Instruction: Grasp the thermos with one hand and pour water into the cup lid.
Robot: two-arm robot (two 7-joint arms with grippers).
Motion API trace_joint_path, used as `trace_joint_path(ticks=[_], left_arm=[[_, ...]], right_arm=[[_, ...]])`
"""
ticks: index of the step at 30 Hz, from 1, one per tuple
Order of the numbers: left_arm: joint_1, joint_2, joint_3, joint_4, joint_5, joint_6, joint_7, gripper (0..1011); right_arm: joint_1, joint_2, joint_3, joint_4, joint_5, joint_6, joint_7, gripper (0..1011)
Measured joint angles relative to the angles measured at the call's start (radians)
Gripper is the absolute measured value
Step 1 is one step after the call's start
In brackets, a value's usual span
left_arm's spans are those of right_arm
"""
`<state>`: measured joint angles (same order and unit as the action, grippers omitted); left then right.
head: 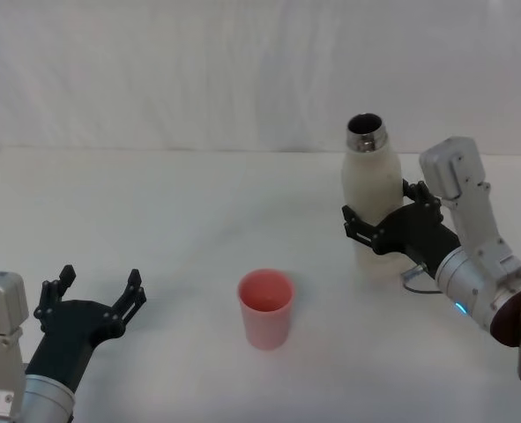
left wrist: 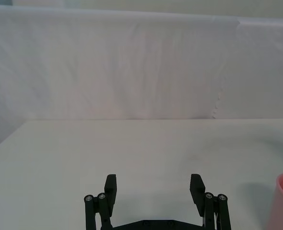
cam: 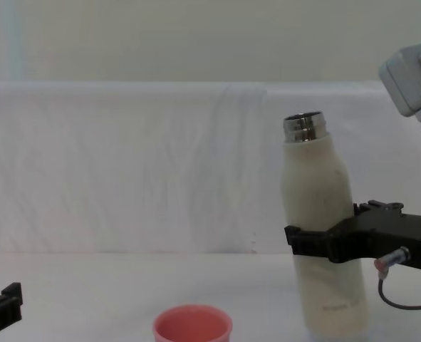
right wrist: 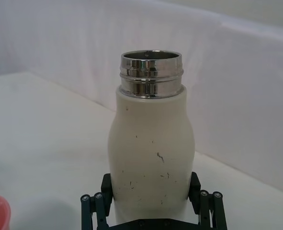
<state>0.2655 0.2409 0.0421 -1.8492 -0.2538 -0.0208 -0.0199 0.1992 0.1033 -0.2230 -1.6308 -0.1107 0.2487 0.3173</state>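
Jaws spread wide on your left gripper point(head: 99, 288), which sits low, well left of the small salmon-pink round cup lid point(head: 265, 307) on the white table point(head: 189, 203). Right of and behind that cup lid, your right gripper point(head: 374, 222) clamps the upright tall cream-white thermos point(head: 371, 189) with an uncapped steel neck around its lower body.

Bare table point(head: 154, 203) lies open between cup lid point(head: 265, 307) and thermos point(head: 372, 196).
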Motion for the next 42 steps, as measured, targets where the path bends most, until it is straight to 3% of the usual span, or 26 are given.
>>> trace_joint_path(ticks=[7, 18, 42], left_arm=[[0.000, 0.000, 0.000, 0.000, 0.000, 0.000, 0.000, 1001], [0.000, 0.000, 0.000, 0.000, 0.000, 0.000, 0.000, 1001], [0.000, 0.000, 0.000, 0.000, 0.000, 0.000, 0.000, 1001]], right_arm=[[0.013, -0.028, 0.008, 0.023, 0.068, 0.020, -0.004, 957], [0.032, -0.051, -0.016, 0.058, 0.121, 0.027, -0.019, 957], [0.051, -0.044, -0.067, 0.099, 0.184, 0.037, -0.057, 957]])
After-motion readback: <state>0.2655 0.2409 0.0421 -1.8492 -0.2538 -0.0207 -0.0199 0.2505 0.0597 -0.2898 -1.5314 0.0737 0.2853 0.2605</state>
